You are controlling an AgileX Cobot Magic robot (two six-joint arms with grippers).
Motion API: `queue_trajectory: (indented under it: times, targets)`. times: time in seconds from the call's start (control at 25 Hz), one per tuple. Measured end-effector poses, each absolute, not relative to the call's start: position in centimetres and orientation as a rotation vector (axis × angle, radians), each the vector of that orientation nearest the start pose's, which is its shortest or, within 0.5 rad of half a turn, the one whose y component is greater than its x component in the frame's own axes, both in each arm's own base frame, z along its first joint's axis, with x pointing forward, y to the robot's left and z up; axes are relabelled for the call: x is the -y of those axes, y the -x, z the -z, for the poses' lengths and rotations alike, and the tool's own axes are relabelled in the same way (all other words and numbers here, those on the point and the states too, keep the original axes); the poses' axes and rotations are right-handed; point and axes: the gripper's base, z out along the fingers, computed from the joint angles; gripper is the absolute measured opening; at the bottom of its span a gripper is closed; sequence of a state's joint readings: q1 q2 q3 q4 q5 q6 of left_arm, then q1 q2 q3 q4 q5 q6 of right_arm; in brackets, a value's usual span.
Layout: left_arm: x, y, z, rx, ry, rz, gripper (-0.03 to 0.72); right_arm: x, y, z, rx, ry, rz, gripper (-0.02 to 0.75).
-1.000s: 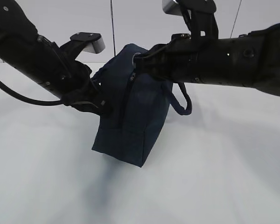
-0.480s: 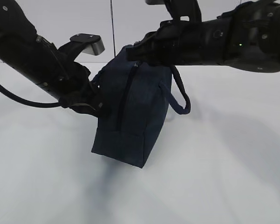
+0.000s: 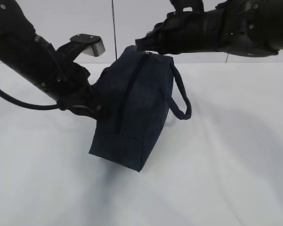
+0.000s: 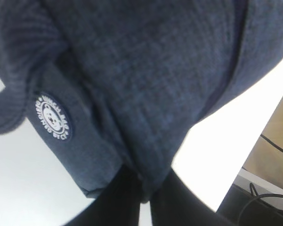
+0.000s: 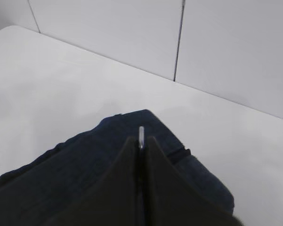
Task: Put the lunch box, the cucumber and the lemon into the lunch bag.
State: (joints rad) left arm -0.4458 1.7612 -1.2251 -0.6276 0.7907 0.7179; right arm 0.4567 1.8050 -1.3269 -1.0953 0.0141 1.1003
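Though zipped shut, lunch bag (image 3: 132, 108) pinched by left claw (image 4: 143, 195); zipper pull (image 5: 141, 137) clamped in right claw (image 5: 141, 146); contents unseen.

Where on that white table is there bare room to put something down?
Bare table lies in front of the bag and to its right, beyond the handle. It is crowded at the bag, with the left gripper on its side and the right gripper at its top.
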Motion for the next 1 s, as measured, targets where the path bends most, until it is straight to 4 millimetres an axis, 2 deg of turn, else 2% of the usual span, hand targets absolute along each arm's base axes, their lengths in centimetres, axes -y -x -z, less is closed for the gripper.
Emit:
queue_trajectory:
  times: [0.16, 0.4, 0.52, 0.72, 1.0]
  targets:
    - [19.0, -31.0, -22.9, -2.477, -1.033, 0.642, -0.003, -17.4, -39.4, -26.9, -1.96, 0.369, -0.305, 0.0]
    - [19.0, -31.0, -22.9, -2.478, -1.034, 0.643, -0.003, -17.6, -40.2, -25.2, -1.994, 0.364, -0.313, 0.0]
    - [19.0, -30.9, -22.9, -2.485, -1.042, 0.65, -0.003, -17.9, -41.1, -25.1, -1.985, 0.365, -0.311, 0.0]
    - [19.0, -30.7, -22.8, -2.496, -1.054, 0.661, -0.003, -18.4, -42.8, -25.9, -1.939, 0.368, -0.301, 0.0]
    - [19.0, -30.6, -22.8, -2.502, -1.061, 0.667, -0.003, -16.7, -45.2, -24.8, -1.947, 0.317, -0.267, 0.0]
